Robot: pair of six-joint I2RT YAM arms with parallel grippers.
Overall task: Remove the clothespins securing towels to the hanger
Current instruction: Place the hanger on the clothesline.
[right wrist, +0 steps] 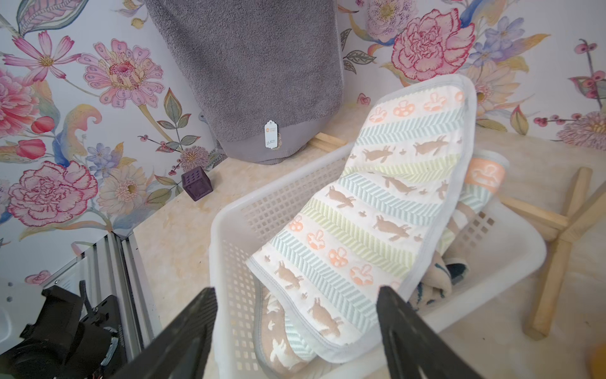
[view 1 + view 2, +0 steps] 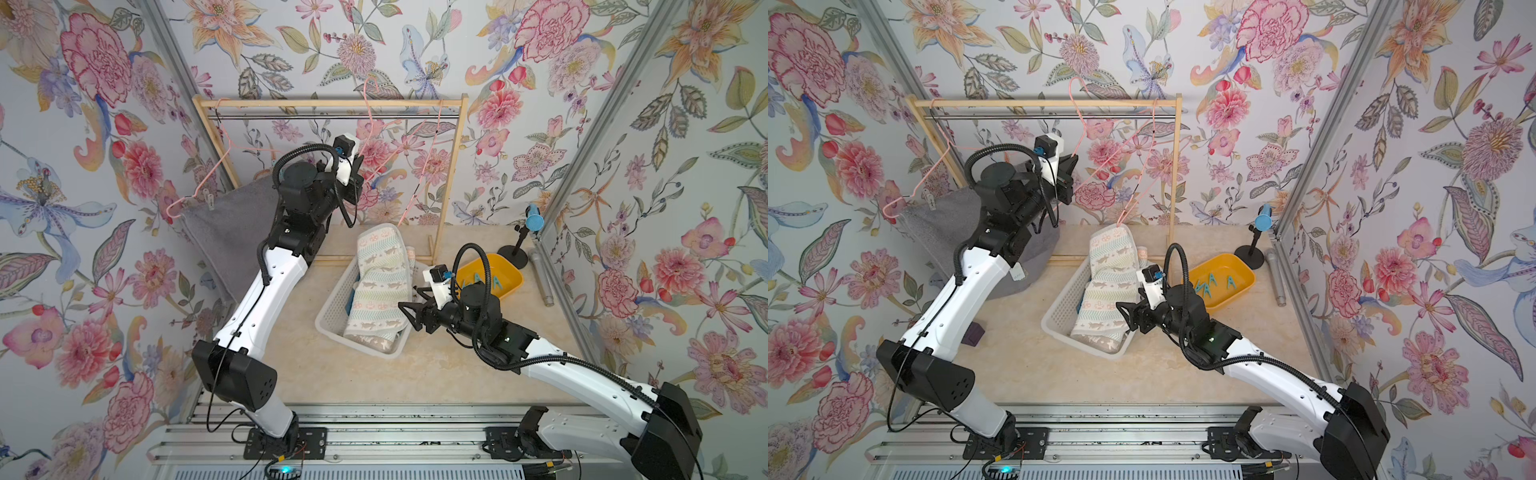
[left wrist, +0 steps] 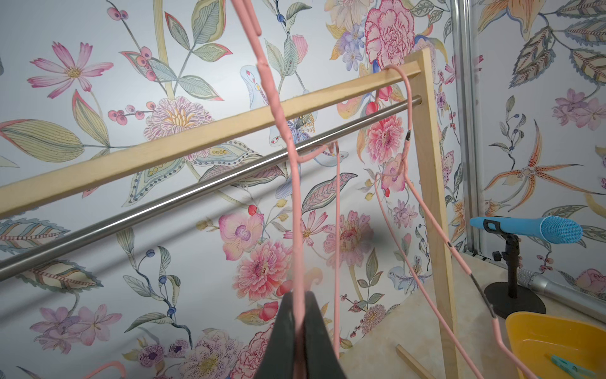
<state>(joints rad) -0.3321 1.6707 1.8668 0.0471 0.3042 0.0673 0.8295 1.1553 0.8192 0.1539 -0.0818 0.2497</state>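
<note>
The table [image 2: 374,382] lies bare at the near edge. The white basket [image 2: 337,300] blocks the middle; the yellow tray [image 2: 514,277] and microphone stand [image 2: 515,248] crowd the far right. Dangling pink hangers [image 3: 295,203] cross the gap under the wooden rack [image 3: 196,139]; a grey towel [image 2: 232,232] fills the far left.

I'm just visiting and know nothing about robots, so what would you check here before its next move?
1. Left hand shut on the pink hanger: ok.
2. Right hand open and empty: ok.
3. Striped towel lying in the white basket: ok.
4. Teal clothespins collected in the yellow tray: ok.
5. Grey towel unpinned: not ok, pale clothespins still on its top edge.
</note>
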